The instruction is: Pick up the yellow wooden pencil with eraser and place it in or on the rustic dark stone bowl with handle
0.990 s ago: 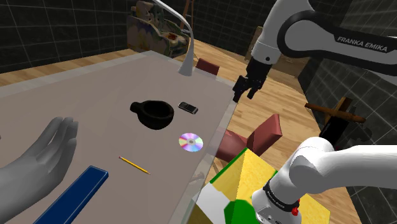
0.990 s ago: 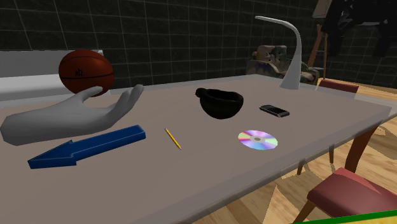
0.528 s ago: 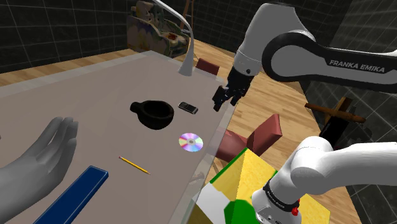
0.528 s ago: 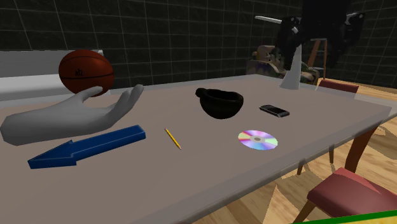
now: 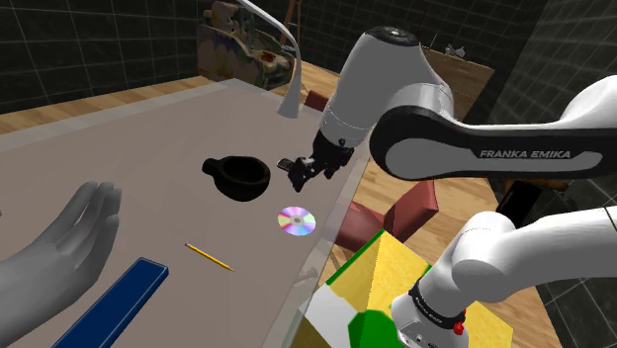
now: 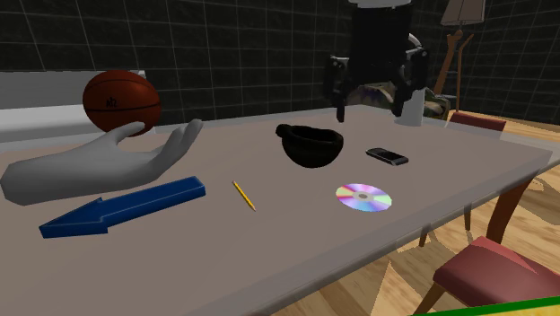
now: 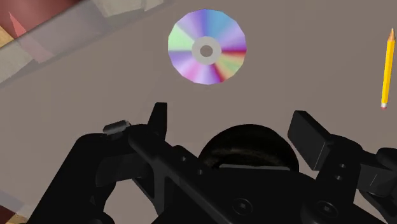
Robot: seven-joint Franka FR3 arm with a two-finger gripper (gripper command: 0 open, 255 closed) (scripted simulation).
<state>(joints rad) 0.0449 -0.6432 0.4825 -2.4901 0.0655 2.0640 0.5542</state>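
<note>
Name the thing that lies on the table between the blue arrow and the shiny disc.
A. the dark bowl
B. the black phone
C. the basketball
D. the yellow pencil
D: in the second exterior view the yellow pencil lies flat with the blue arrow on one side of it and the disc on the other.

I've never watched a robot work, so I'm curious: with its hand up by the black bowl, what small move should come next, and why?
Probably swing the gripper across the table toward the yellow pencil. The gripper is open and holds nothing, it hangs above the table near the dark bowl, and the pencil lies flat some way off, closer to the blue arrow.
</note>
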